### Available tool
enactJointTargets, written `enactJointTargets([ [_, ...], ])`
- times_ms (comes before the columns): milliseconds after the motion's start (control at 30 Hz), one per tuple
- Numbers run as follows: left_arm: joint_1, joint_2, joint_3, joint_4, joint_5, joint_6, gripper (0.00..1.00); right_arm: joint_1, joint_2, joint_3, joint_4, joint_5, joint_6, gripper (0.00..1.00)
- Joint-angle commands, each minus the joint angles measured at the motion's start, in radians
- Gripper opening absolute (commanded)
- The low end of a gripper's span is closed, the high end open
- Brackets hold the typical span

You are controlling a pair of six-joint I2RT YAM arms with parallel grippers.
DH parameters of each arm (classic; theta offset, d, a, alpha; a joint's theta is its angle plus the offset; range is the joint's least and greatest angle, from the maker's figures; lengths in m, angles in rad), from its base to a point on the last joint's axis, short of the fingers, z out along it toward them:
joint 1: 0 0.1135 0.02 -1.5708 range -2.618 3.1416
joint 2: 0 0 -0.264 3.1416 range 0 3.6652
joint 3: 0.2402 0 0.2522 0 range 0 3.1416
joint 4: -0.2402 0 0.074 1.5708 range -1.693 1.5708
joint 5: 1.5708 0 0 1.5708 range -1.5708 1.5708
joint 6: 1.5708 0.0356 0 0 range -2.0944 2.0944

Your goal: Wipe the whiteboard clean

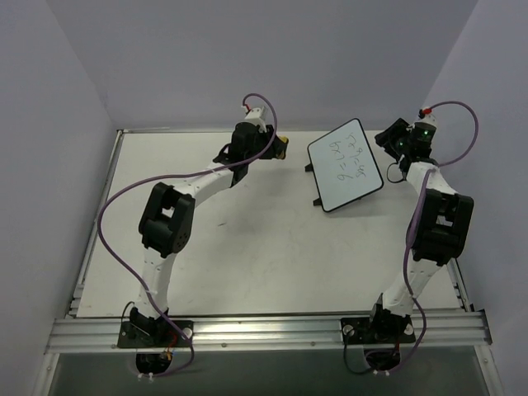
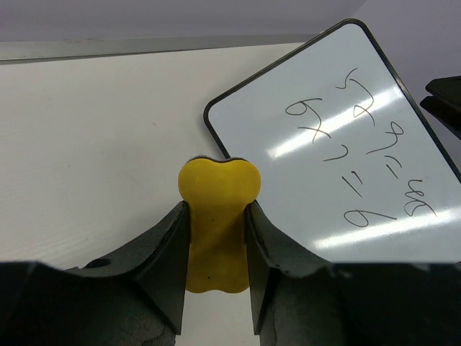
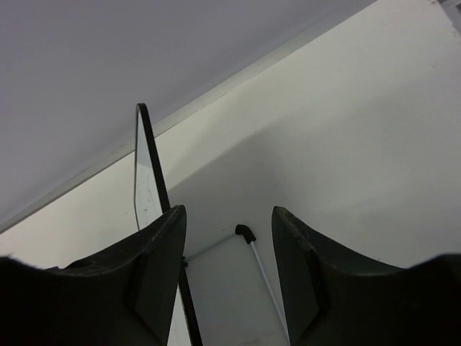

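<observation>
Whiteboard point(image 1: 345, 165) sits toward the far right of the table point(image 1: 247, 247), a bit off the back rim. Its long axis runs roughly far-to-near, w/ the near end swung a little toward the right arm. The face is turned up and toward the left arm's side, and small black feet poke out along its left edge. From the right wrist cam it's seen edge-on, looks propped on a thin wire stand point(image 3: 248, 238) behind it. Glossy white surface w/ glare streaks, thin black frame, rounded corners, dark handwritten scribbles in a few lines along the long axis.

Left gripper point(image 1: 280, 148) is just left of the board's far-left corner, not touching it. It's clamped on a yellow eraser point(image 2: 218, 184), a soft-looking block w/ a notched, heart-ish end that sticks out past the fingertips toward the board.

Right gripper point(image 3: 227, 210) is right behind the board's far-right edge, jaws spread, gripping nothing. The frame edge runs close by one finger, can't tell if it touches.

Matte white tabletop left of and nearer than the board is open. The wall is close behind the board.
</observation>
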State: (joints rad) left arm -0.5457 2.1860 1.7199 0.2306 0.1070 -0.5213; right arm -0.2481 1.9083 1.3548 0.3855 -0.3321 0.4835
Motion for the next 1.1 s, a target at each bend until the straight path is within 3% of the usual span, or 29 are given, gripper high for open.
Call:
enactJointTargets([
  [0,0.009,-0.058,0.001,0.059,0.022,-0.013,0.02,0.001,-0.009,-0.034,0.124,-0.082,0.038,0.47],
  [200,0.012,-0.057,0.000,0.064,0.025,-0.017,0.02,-0.010,0.008,-0.062,0.207,-0.151,0.069,0.48],
  [700,0.013,-0.052,-0.002,0.070,0.033,-0.022,0.02,-0.007,0.051,-0.017,0.165,-0.212,0.043,0.47],
  [933,0.013,-0.052,-0.003,0.065,0.034,-0.020,0.02,0.006,0.075,-0.002,0.167,-0.243,0.029,0.42],
  [1067,0.013,-0.054,-0.003,0.064,0.031,-0.017,0.02,0.010,0.084,0.001,0.164,-0.249,0.026,0.30],
])
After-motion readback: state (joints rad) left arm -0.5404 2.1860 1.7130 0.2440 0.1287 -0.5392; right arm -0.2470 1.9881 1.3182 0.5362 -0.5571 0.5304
